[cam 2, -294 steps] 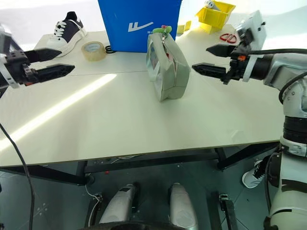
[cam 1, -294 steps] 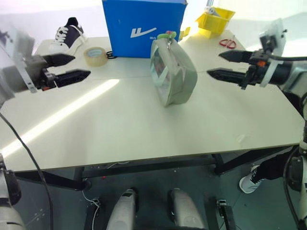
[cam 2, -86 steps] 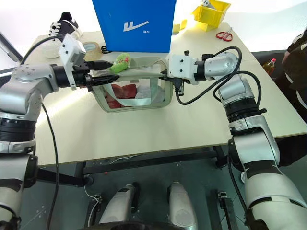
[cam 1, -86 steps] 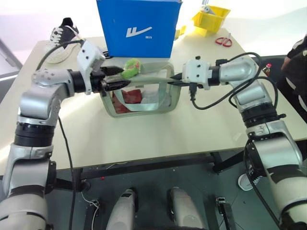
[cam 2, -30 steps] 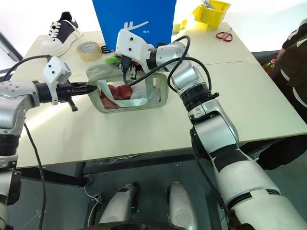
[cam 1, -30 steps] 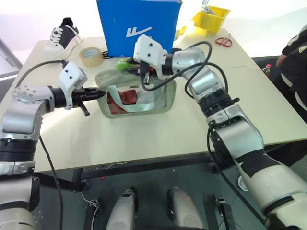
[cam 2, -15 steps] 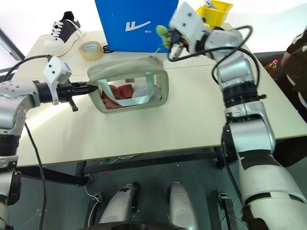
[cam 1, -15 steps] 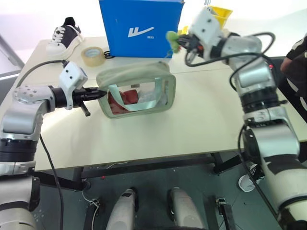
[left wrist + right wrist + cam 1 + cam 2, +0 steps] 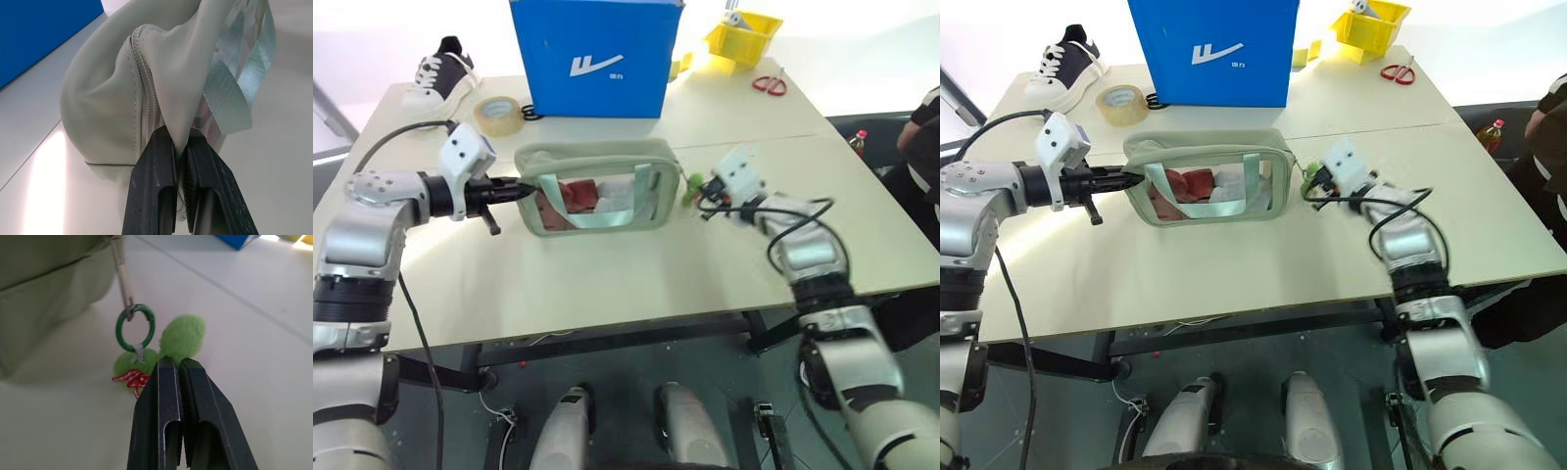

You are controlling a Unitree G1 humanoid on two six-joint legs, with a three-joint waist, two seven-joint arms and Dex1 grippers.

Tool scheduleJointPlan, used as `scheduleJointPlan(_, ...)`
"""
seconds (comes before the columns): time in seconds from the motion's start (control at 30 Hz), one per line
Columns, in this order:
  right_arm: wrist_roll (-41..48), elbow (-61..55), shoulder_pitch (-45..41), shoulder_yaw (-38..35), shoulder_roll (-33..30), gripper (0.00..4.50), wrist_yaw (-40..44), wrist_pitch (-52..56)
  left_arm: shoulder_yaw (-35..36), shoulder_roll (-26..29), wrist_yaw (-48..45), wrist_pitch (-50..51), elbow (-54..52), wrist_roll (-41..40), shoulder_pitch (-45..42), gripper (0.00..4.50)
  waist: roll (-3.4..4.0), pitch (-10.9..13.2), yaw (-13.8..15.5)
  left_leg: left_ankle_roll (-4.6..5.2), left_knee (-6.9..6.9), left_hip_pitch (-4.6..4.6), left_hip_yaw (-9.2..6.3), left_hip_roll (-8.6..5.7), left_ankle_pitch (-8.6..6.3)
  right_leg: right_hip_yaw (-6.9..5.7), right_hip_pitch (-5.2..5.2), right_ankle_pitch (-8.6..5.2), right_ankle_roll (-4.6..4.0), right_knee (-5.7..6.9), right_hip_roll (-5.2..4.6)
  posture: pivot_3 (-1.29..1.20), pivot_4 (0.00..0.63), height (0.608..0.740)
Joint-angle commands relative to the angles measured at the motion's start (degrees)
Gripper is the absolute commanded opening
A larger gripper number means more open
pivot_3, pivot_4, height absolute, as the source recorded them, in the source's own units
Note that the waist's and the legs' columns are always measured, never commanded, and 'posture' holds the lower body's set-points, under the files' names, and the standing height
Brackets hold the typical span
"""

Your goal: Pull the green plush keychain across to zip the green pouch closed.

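Pouch (image 9: 597, 186) position: upright near the middle of the table (image 9: 607, 284), window panel toward the robot, just in front of the blue box (image 9: 597, 54). The zipper along its top edge appears drawn across to the right end, though the last stretch at that corner cannot be confirmed from these views.

Keychain (image 9: 178, 340) position: at the pouch's right end, low beside the corner, hanging from a green ring on a thin metal link.

Left gripper (image 9: 178, 147): fingers clamped on a fold of fabric at the pouch's left end, anchoring it.

Right gripper (image 9: 171, 369): fingers pressed together on the plush of the keychain.

Procedure for the step in hand:
1. Keep the left anchor firm; it supplies the counter-pull that stops the pouch sliding.
2. Pull in line with the zipper track, not downward, to avoid twisting the link or tipping the pouch.
3. Check that the slider has seated at the corner before releasing. Release the keychain first, then the fabric.

Clearances: open tabletop lies to the right of the pouch and toward the near edge, giving room for withdrawal. The box stands close behind. Tape roll (image 9: 501, 115), shoe (image 9: 445, 70), scissors (image 9: 771, 85) and yellow bin (image 9: 744, 34) lie well apart at the far side.
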Motion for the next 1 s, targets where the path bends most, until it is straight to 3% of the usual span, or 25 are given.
scheduleJointPlan(0.03, 0.66, -2.59, -0.16, 0.99, 3.17, 0.03, -1.32, 0.96, 0.60, 0.41, -0.23, -1.27, 0.33, 0.70, -1.60, 0.00, 0.00, 0.00, 0.09, 0.00, 0.00, 0.00, 0.00, 0.00, 0.00, 0.00, 0.00, 0.00, 0.00, 0.00, 0.00, 0.00, 0.150, 0.740)
scheduleJointPlan(0.23, -0.18, -2.78, -0.31, 2.43, 3.56, 0.03, -0.15, -0.11, 0.86, 0.38, -0.27, -1.55, 0.32, 0.82, -1.43, 0.00, -0.03, -0.02, 0.20, 0.00, 0.02, 0.00, -0.01, -0.01, 0.00, -0.01, 0.03, 0.00, 0.00, -0.01, 0.00, 0.00, 0.150, 0.740)
scheduleJointPlan(0.27, 0.47, -3.03, -0.57, 1.86, 2.95, 0.47, 0.66, 0.26, 1.00, 0.48, -0.23, -1.64, 0.21, 0.79, -1.15, 0.00, -0.03, -0.02, 0.20, 0.00, 0.02, 0.00, -0.01, -0.01, 0.00, -0.01, 0.03, 0.00, 0.00, -0.01, 0.00, 0.00, 0.150, 0.740)
scheduleJointPlan(0.33, 0.92, -3.40, -1.29, 1.00, 1.13, 0.91, 1.96, 0.65, 1.29, 0.62, -0.13, -1.60, -0.28, 0.64, -0.57, 0.00, -0.03, -0.02, 0.21, 0.00, 0.02, 0.00, -0.01, -0.01, 0.00, -0.01, 0.03, 0.00, 0.00, -0.01, 0.00, 0.00, 0.150, 0.740)
scheduleJointPlan(0.47, -0.08, -2.90, -3.39, 0.32, -4.52, 2.86, 3.83, -0.53, 1.70, 0.86, 0.22, -1.55, -1.03, 0.59, 0.30, 0.00, -0.02, -0.01, 0.21, 0.00, 0.02, 0.00, -0.01, -0.01, 0.00, -0.01, 0.03, 0.00, 0.00, -0.01, 0.00, 0.00, 0.150, 0.740)
scheduleJointPlan(0.53, 1.93, -3.60, -3.86, -0.42, -9.28, 3.85, 10.17, -2.28, 2.11, 1.03, 0.36, -1.40, -1.21, 0.47, 0.50, 0.00, -0.02, -0.01, 0.25, 0.00, 0.02, 0.00, -0.01, -0.01, 0.00, -0.01, 0.03, 0.00, 0.00, -0.02, -0.01, 0.00, 0.150, 0.740)
scheduleJointPlan(0.57, 3.27, -3.71, -4.18, -1.01, -11.68, 3.85, 13.72, -3.21, 2.32, 1.08, 0.36, -1.51, -1.26, 0.39, 0.56, 0.00, -0.02, -0.01, 0.25, 0.00, 0.02, 0.00, -0.01, -0.01, 0.00, -0.01, 0.03, 0.00, 0.00, -0.03, -0.01, 0.00, 0.150, 0.740)
scheduleJointPlan(0.67, 7.64, -4.87, -4.69, -2.44, -16.23, 3.91, 22.64, -3.78, 2.81, 1.05, 0.68, -2.50, -1.10, 0.54, 0.80, 1.07, -0.02, -0.01, 0.28, 0.01, 0.02, -0.01, 0.00, -0.01, -0.01, -0.01, 0.03, -0.01, 0.01, -0.05, -0.01, 0.00, 0.150, 0.740)
scheduleJointPlan(0.77, 12.64, -10.54, -4.97, -3.04, -18.91, 3.91, 30.15, -0.14, 4.20, 1.55, -0.46, -0.75, -1.01, -1.49, 0.25, 2.55, -0.01, -0.01, -0.03, 0.03, 0.01, 0.01, 0.00, 0.00, -0.02, -0.02, 0.05, -0.01, 0.01, -0.04, -0.01, 0.00, 0.150, 0.740)
scheduleJointPlan(0.87, 15.45, -15.08, -6.13, -3.65, -19.36, 3.91, 31.67, 3.04, 7.52, 3.67, -2.62, 5.04, -2.86, -6.25, 0.02, 4.13, -0.01, -0.01, -0.05, 0.05, 0.02, 0.03, 0.00, 0.03, -0.03, -0.02, 0.05, -0.01, 0.01, -0.03, 0.01, 0.00, 0.150, 0.740)
scheduleJointPlan(0.9, 16.27, -16.33, -6.53, -3.87, -19.29, 3.91, 31.78, 4.24, 8.72, 4.48, -3.15, 7.00, -3.32, -7.75, 0.03, 4.43, -0.01, 0.00, 0.01, 0.05, 0.02, 0.02, 0.00, 0.03, -0.03, -0.02, 0.04, -0.01, 0.01, -0.03, 0.01, 0.00, 0.150, 0.740)
scheduleJointPlan(1.0, 18.67, -19.83, -7.56, -4.24, -19.57, 3.91, 32.33, 7.84, 10.81, 7.74, -3.68, 10.10, -3.76, -9.09, 0.73, 4.43, -0.01, 0.00, 0.20, 0.04, 0.03, 0.01, 0.00, 0.02, -0.04, -0.02, 0.04, -0.01, 0.02, -0.04, -0.01, 0.00, 0.150, 0.740)
